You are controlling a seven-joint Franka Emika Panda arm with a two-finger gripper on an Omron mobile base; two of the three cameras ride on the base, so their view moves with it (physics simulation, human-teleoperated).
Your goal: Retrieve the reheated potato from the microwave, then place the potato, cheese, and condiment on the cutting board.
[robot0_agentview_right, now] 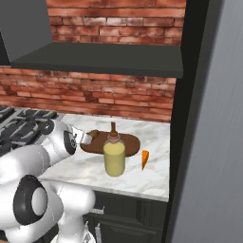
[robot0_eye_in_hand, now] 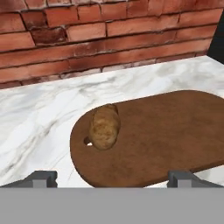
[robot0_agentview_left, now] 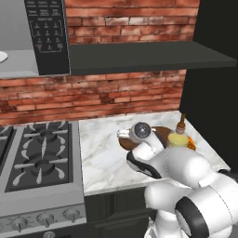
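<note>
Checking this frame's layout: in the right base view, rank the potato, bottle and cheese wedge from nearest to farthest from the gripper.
1. Potato, on the board's left end, right beside the open gripper.
2. Bottle, on the counter in front of the board, further right.
3. Cheese wedge, on the counter, farthest right, near the dark cabinet side.

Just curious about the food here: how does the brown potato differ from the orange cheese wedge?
The roundish brown potato lies on the dark oval wooden cutting board; the flat orange cheese wedge stands on the marble counter, off the board. The potato is lumpy, the cheese sharp-edged. Both are small.
</note>
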